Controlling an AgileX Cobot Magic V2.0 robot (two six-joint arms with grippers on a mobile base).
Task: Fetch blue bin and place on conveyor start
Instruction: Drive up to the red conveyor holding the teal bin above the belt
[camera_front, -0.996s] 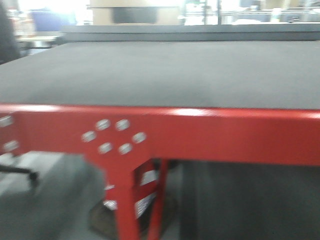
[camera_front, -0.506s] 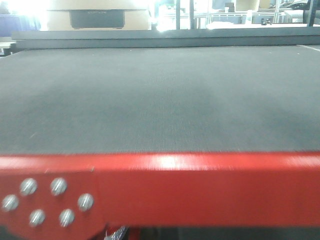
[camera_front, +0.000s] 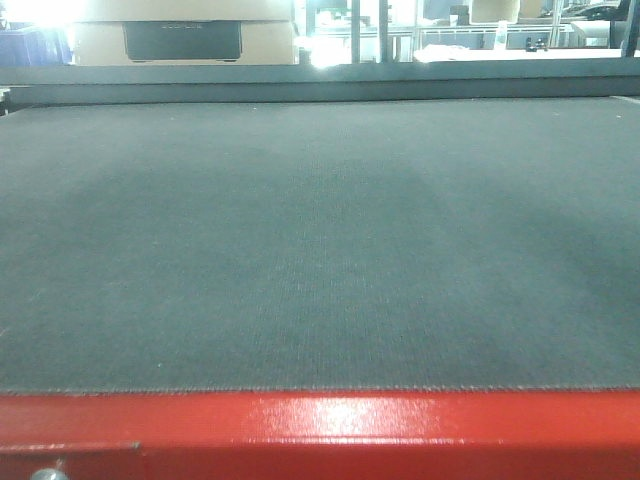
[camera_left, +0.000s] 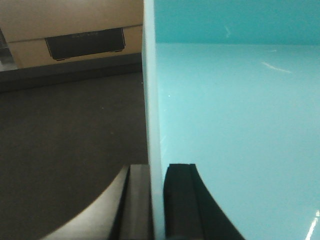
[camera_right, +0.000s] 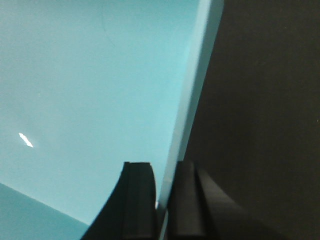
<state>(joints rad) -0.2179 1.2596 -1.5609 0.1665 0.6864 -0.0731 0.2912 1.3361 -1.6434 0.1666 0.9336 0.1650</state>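
Note:
The conveyor start (camera_front: 320, 240) fills the front view as a wide dark textured belt with a glossy red front edge (camera_front: 330, 425) along the bottom. The blue bin does not show in that view. In the left wrist view my left gripper (camera_left: 156, 172) is shut on the left wall of the pale aqua blue bin (camera_left: 235, 115), one finger inside, one outside. In the right wrist view my right gripper (camera_right: 161, 172) is shut on the blue bin's (camera_right: 90, 90) right wall. Dark belt (camera_left: 70, 140) lies below the bin on both sides.
A tan cardboard box with a dark handle cut-out (camera_front: 185, 35) stands beyond the belt's far end at the left. A dark raised rail (camera_front: 320, 82) runs across the belt's far edge. Bright shelving and equipment sit further back at the right (camera_front: 480, 30).
The view has moved closer to and higher over the belt: the red edge has dropped toward the bottom, and the bolts and red leg have almost left the frame.

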